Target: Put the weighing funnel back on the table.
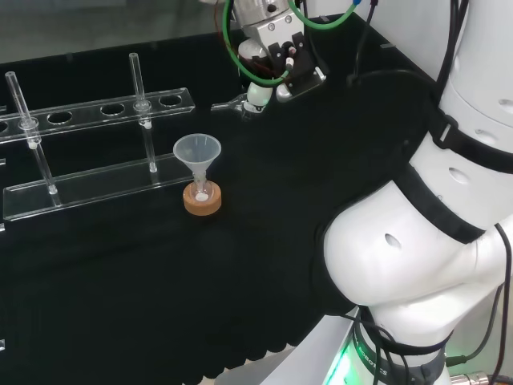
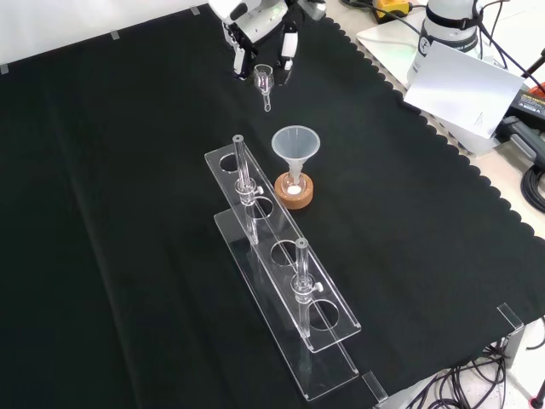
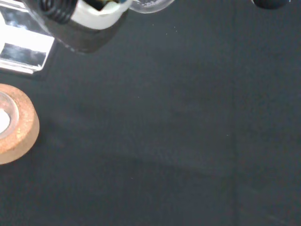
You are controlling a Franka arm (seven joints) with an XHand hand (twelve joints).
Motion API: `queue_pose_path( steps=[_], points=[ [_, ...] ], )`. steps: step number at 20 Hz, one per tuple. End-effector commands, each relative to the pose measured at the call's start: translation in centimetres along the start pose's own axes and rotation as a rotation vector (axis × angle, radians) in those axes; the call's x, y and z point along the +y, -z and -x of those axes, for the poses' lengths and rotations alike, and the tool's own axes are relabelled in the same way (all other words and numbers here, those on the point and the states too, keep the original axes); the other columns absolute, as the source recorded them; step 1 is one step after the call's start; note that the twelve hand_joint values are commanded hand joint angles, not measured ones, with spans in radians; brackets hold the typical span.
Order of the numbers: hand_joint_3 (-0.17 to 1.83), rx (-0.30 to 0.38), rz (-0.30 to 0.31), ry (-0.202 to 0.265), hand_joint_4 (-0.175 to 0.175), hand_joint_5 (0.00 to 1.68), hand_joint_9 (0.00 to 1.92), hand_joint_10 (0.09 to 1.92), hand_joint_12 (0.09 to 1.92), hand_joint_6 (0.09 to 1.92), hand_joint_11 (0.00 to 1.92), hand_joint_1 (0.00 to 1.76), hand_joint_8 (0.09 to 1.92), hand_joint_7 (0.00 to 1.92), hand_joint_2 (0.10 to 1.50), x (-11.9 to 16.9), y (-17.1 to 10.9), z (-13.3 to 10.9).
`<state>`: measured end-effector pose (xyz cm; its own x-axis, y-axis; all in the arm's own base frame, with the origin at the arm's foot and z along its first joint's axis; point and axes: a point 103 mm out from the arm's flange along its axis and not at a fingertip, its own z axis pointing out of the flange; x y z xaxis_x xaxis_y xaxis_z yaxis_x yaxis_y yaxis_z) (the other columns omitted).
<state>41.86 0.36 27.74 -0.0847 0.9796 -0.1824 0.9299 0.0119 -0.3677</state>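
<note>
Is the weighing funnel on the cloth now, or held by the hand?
Held. In the front view the hand pinches the weighing funnel, stem pointing down. The stem does not touch the cloth.

A laboratory bench rigged for robot work — black cloth [image 2: 128, 213] covers it; at the front view's centre stand a clear tube rack [image 2: 271, 230] and a funnel [image 2: 295, 143] in a small flask [image 2: 294, 181] on a cork ring [image 2: 294, 201]; a weighing funnel [image 2: 263, 78] shows at top centre; the white arm [image 1: 401, 257] looms at the head view's right — cables [image 2: 533, 181] trail at the front view's right edge
</note>
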Motion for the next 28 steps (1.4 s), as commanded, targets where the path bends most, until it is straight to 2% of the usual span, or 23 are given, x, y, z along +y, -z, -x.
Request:
queue_pose_path(
  steps=[1, 12, 21, 28],
  points=[
    [0.46, 0.08, 0.017, 0.007, 0.175, 1.17, 1.61, 0.09, 0.71, 0.78, 1.31, 1.09, 0.21, 1.43, 0.8, 0.8, -1.0, 1.3],
    [0.46, 0.146, 0.056, -0.039, 0.175, 1.17, 1.61, 0.09, 0.71, 0.78, 1.31, 1.09, 0.21, 1.43, 0.8, 2.8, -1.8, 4.4],
    [0.46, 0.164, 0.009, -0.067, 0.175, 1.17, 1.61, 0.09, 0.71, 0.78, 1.31, 1.09, 0.21, 1.42, 0.8, 6.5, -4.7, 6.6],
    [0.46, 0.177, -0.016, -0.069, 0.175, 1.17, 1.61, 0.09, 0.71, 0.78, 1.31, 1.09, 0.21, 1.42, 0.8, 9.6, -6.7, 7.9]
  ],
)
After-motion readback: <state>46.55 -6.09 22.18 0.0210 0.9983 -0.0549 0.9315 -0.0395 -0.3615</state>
